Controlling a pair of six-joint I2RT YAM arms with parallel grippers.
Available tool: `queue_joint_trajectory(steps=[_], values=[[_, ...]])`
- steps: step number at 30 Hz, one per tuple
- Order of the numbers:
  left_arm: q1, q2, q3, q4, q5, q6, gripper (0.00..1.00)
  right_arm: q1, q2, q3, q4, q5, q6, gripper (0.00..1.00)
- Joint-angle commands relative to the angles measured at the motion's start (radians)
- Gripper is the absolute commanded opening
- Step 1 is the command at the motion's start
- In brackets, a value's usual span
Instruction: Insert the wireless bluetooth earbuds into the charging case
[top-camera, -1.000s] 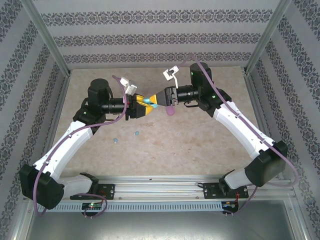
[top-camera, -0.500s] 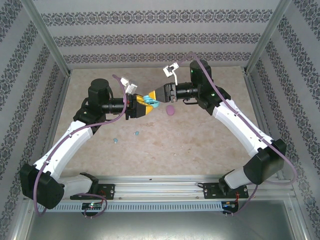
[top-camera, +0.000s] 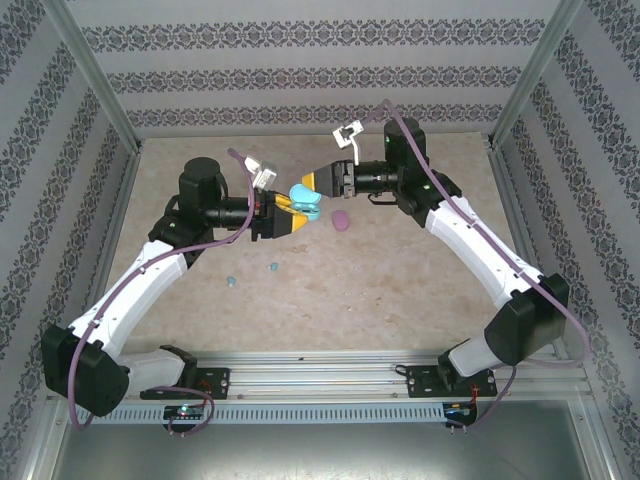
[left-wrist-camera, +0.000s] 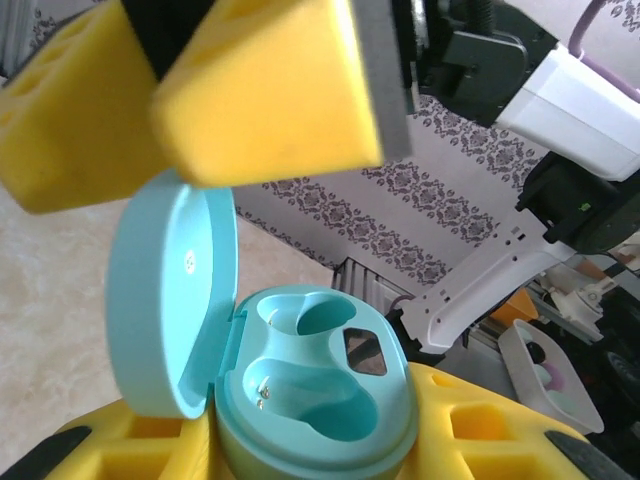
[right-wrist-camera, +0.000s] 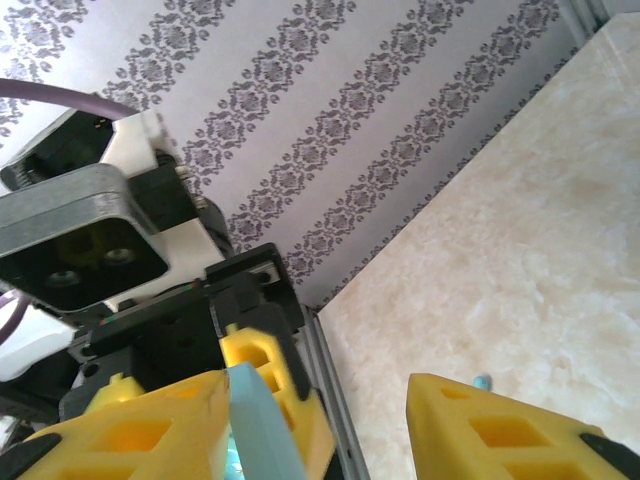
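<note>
The left gripper's (top-camera: 290, 215) jaws are pressed on the base of the case (left-wrist-camera: 318, 395) and hold it up off the table (top-camera: 400, 290). Two earbuds (top-camera: 232, 281) lie near each other on the bare table, a little nearer than that grip and to its left, well apart from the case.

The lid (left-wrist-camera: 165, 290) stands swung open on its hinge, upright beside the base. Both wells inside are empty.

The right gripper's (right-wrist-camera: 318, 400) jaws are spread wide and pinch nothing. One finger sits just beside the lid's edge. A pink case (top-camera: 341, 220) lies on the table near that gripper.

By my judgement the opening step is done and the inserting has not begun. Each earbud is yet to be lifted and seated, and the free right gripper looks the likelier one to fetch them.

The case is smooth, glossy, light-blue plastic, a rounded oval pebble. Its wells are two curved hollows, and small metal contacts glint in one of them. The earbuds are tiny rounded bits of the same blue. The finger pads are blocky yellow foam with square recesses. The table is matt beige, faintly marbled.
</note>
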Motion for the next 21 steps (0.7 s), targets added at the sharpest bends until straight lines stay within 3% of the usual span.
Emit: queue_joint_trajectory(steps=[1, 14, 21], values=[[-0.009, -0.026, 0.032, 0.161, 0.085, -0.002, 0.19, -0.001, 0.045, -0.051, -0.072, 0.055, -0.005, 0.48], [-0.007, -0.027, 0.019, 0.159, 0.058, 0.007, 0.19, 0.017, 0.008, -0.077, 0.015, -0.055, 0.046, 0.59], [0.004, -0.05, -0.009, 0.112, 0.005, 0.086, 0.19, 0.017, -0.031, -0.045, -0.048, 0.01, 0.05, 0.63]])
